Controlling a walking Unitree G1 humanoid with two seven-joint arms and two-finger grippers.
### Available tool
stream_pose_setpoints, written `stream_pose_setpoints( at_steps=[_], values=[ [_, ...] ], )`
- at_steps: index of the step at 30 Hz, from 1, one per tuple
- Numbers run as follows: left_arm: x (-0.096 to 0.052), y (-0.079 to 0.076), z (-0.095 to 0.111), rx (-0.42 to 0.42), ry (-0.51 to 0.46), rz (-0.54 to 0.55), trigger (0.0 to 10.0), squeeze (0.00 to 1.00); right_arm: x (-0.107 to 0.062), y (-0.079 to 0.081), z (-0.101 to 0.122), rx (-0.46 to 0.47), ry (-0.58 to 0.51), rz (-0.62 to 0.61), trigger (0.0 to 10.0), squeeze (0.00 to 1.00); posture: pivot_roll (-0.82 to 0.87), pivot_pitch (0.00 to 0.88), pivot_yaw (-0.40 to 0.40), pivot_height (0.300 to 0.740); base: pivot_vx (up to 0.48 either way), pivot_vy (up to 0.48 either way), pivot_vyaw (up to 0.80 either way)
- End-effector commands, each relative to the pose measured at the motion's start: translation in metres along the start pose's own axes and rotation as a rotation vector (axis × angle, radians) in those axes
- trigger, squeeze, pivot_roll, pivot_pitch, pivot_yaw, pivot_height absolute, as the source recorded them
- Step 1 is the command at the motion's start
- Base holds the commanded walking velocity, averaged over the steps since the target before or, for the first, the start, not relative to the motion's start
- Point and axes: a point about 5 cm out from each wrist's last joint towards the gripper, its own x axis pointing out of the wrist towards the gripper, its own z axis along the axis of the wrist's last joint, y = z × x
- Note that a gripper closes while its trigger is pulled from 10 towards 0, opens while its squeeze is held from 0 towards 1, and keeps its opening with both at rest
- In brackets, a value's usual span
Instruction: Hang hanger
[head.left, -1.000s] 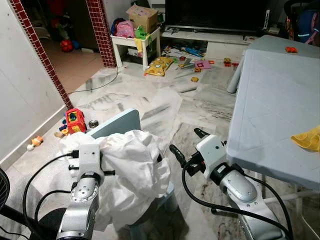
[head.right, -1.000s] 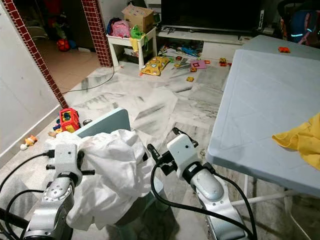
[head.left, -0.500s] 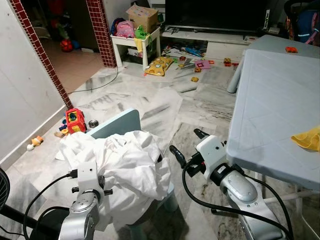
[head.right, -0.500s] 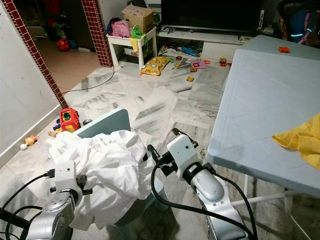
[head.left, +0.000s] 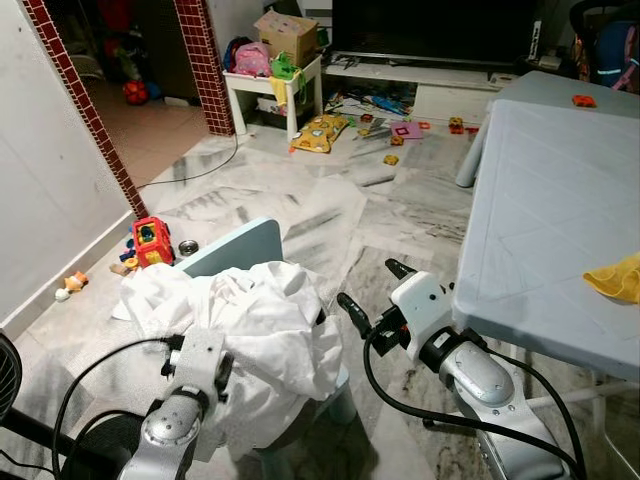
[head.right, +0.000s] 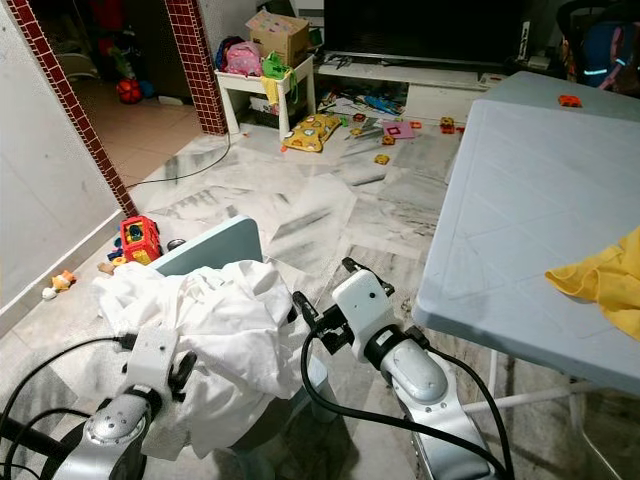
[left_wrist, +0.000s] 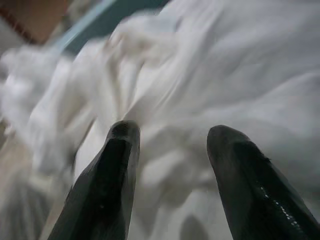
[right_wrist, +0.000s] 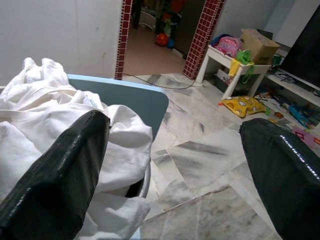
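Since a second ago the left gripper (left_wrist: 167, 150) has moved from the top of the white garment (head.left: 255, 340) to its near side, fingers spread and pointed into the cloth, gripping nothing. Right gripper (head.left: 372, 292) hangs just right of the heap with its jaws wide apart and empty.

Open marble floor (head.left: 300, 200) stretches far ahead toward the scattered toys (head.left: 320, 130), but the way is narrow — the grey table (head.left: 540, 210) edge runs close along the right, and the wall (head.left: 50, 200) closes the left.

White garment lies crumpled in thick folds over the seat of the pale blue chair (head.left: 235, 248), spilling down its near edge; no hanger can be made out in it.
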Motion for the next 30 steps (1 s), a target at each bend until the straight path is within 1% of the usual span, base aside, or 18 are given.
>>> stream_pose_setpoints(
  at_steps=[1,3,5,6,7,8,9,11,15,16,18,22,24,25,26,28,29,30],
  values=[
    [0.0,-0.001,0.007,0.018,-0.03,-0.015,10.0,0.83,0.002,0.001,0.001,-0.001,-0.006,0.011,10.0,0.0,-0.27,0.0,0.04,0.74,0.0,0.0,0.0],
    [0.001,-0.006,0.015,-0.065,-0.062,-0.042,10.0,0.84,0.002,0.001,0.001,-0.004,-0.008,0.012,10.0,0.0,-0.27,0.0,0.04,0.74,0.0,0.0,0.0],
    [0.003,-0.007,0.018,-0.102,-0.072,-0.041,10.0,0.87,0.002,0.001,0.001,-0.005,-0.008,0.012,10.0,0.0,-0.27,0.0,0.038,0.74,0.0,0.0,0.0],
    [0.007,-0.009,0.022,-0.165,-0.078,-0.04,10.0,0.9,0.003,0.001,0.001,-0.005,-0.008,0.013,10.0,0.0,-0.27,0.0,0.037,0.74,0.0,0.0,0.0],
    [0.01,-0.01,0.024,-0.202,-0.077,-0.033,10.0,0.9,0.003,0.002,0.002,-0.006,-0.009,0.015,10.0,0.0,-0.27,0.0,0.037,0.74,0.0,0.0,0.0],
    [0.011,-0.01,0.025,-0.207,-0.077,-0.03,10.0,0.9,0.003,0.002,0.002,-0.006,-0.009,0.016,10.0,0.0,-0.27,0.0,0.037,0.74,0.0,0.0,0.0],
    [0.018,-0.01,0.029,-0.295,-0.081,-0.017,10.0,0.9,0.003,0.002,0.002,-0.008,-0.011,0.018,10.0,0.0,-0.28,0.0,0.037,0.74,0.0,0.0,0.0],
    [0.025,-0.011,0.032,-0.379,-0.078,0.0,10.0,0.89,0.003,0.002,0.003,-0.01,-0.013,0.019,10.0,0.0,-0.28,0.0,0.036,0.74,0.0,0.0,0.0],
    [0.037,-0.015,0.036,-0.471,-0.066,0.02,10.0,0.93,0.002,0.001,0.003,-0.011,-0.013,0.018,10.0,0.0,-0.29,0.0,0.037,0.74,0.0,0.0,0.0],
    [0.04,-0.018,0.036,-0.525,-0.048,0.019,10.0,1.0,0.002,0.001,0.003,-0.012,-0.013,0.019,10.0,0.0,-0.3,0.0,0.039,0.74,0.0,0.0,0.0],
    [0.044,-0.021,0.037,-0.579,-0.034,0.017,10.0,1.0,0.001,0.001,0.003,-0.013,-0.013,0.018,10.0,0.0,-0.3,0.0,0.04,0.74,0.0,0.0,0.0],
    [0.048,-0.024,0.036,-0.618,-0.017,0.019,10.0,0.97,0.0,0.001,0.003,-0.012,-0.013,0.015,10.0,0.0,-0.3,0.0,0.042,0.74,0.0,0.0,0.0],
    [0.05,-0.027,0.033,-0.648,0.004,0.017,10.0,0.84,0.0,0.001,0.003,-0.012,-0.012,0.015,10.0,0.0,-0.3,0.0,0.044,0.74,0.0,0.0,0.0],
    [0.05,-0.028,0.033,-0.65,0.008,0.014,10.0,0.84,0.0,0.001,0.003,-0.012,-0.013,0.015,10.0,0.0,-0.3,0.0,0.045,0.74,0.0,0.0,0.0],
    [0.051,-0.032,0.033,-0.635,0.011,-0.006,10.0,0.65,0.0,0.001,0.003,-0.012,-0.012,0.015,10.0,0.0,-0.3,0.0,0.044,0.74,0.0,0.0,0.0],
    [0.052,-0.036,0.034,-0.631,0.013,-0.031,10.0,0.05,0.0,0.002,0.003,-0.012,-0.012,0.016,10.0,0.0,-0.3,0.0,0.043,0.74,0.0,0.0,0.0],
    [0.052,-0.038,0.036,-0.638,0.009,-0.051,10.0,0.0,0.001,0.002,0.003,-0.011,-0.013,0.017,10.0,0.0,-0.3,0.0,0.044,0.74,0.0,0.0,0.0],
    [0.053,-0.039,0.037,-0.648,0.005,-0.059,10.0,0.0,0.001,0.002,0.003,-0.011,-0.013,0.018,10.0,0.0,-0.3,0.0,0.044,0.74,0.0,0.0,0.0]
  ],
)
